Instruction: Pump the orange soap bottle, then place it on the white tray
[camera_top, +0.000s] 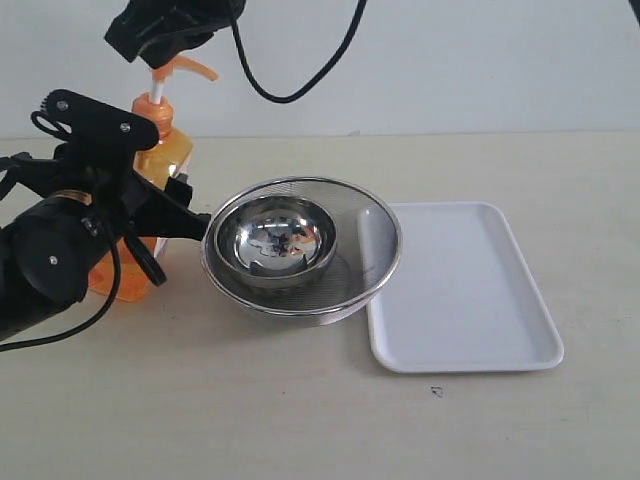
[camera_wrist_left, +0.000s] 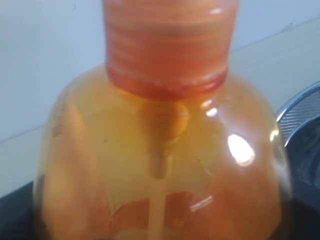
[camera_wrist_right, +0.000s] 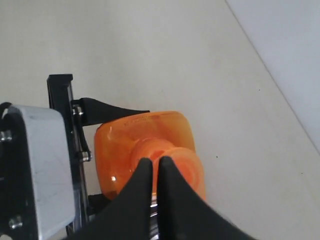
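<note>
The orange soap bottle (camera_top: 168, 150) stands upright at the table's left, its orange pump head (camera_top: 190, 68) up on the white stem. My left gripper (camera_top: 165, 215) is shut on the bottle's body, one black finger (camera_top: 185, 218) across its front. The bottle's shoulder and neck (camera_wrist_left: 165, 150) fill the left wrist view, and the fingers are hidden there. My right gripper (camera_top: 158, 55) hangs right over the pump head, its black fingers (camera_wrist_right: 142, 172) pressed together above the orange top (camera_wrist_right: 175, 160). The white tray (camera_top: 460, 290) lies flat at the right with nothing on it.
A round steel mesh bowl (camera_top: 378, 240) with a smaller shiny steel bowl (camera_top: 278, 240) inside sits between the bottle and the tray, touching the tray's left rim. Its rim (camera_wrist_left: 300, 105) shows beside the bottle. A black cable (camera_top: 300, 80) hangs from the right arm.
</note>
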